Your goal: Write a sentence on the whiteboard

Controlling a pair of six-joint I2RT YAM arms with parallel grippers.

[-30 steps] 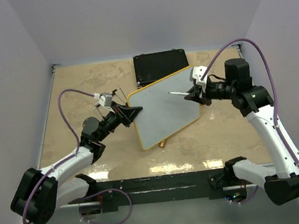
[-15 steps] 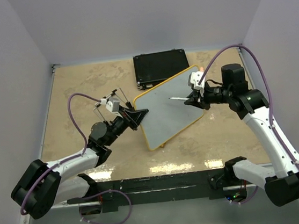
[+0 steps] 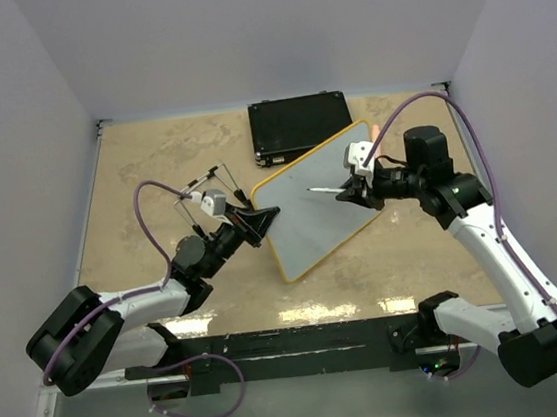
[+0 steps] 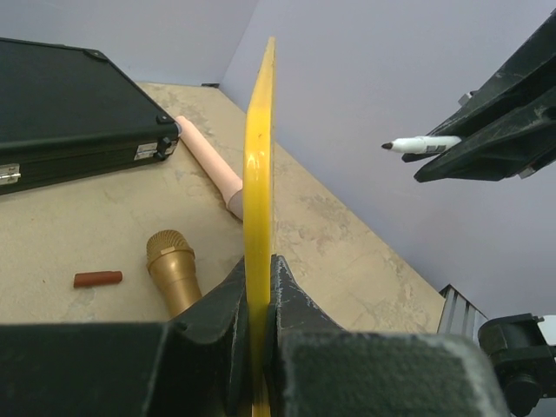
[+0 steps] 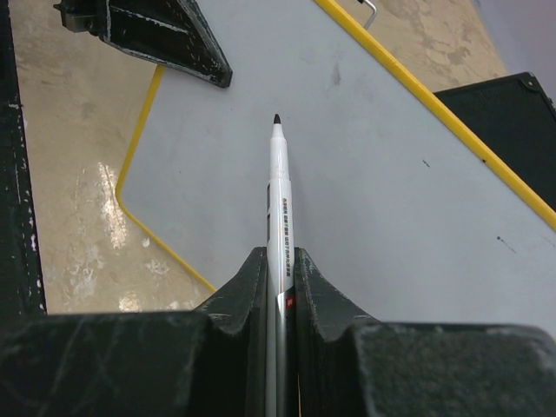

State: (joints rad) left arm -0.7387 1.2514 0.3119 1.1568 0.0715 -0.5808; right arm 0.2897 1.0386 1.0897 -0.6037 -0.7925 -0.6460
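1. Judging from the top external view, the main risk was placed at the left gripper (image 3: 264, 213). The whiteboard (image 3: 313, 204) was pinched there only by its left edge and held tilted above the table (image 3: 153, 162), so pressure from the marker (image 3: 322, 190) could swing the board or work it out of the closed jaws. The right gripper (image 3: 349, 192) was clamped on the marker over the board's right half, with the tip aimed toward the left gripper. Whether a lower corner rested on the table could not be told.
2. From the left wrist, the board's yellow frame was seen edge-on, squeezed between the shut fingers. The marker tip was seen apart from the face, off to the right. A gold microphone (image 4: 171, 265), a red cap (image 4: 97, 279), a pink cylinder (image 4: 208, 161) and the black case (image 4: 69, 104) lay on the table behind the board, where a dropped board might be expected to land.
3. From the right wrist, the marker was seen gripped tightly along the jaws, its bare dark tip pointed at the grey face. None of the sentence was visible there yet. A shallow approach could be expected to make the tip skid, or to push the marker back through the jaws.
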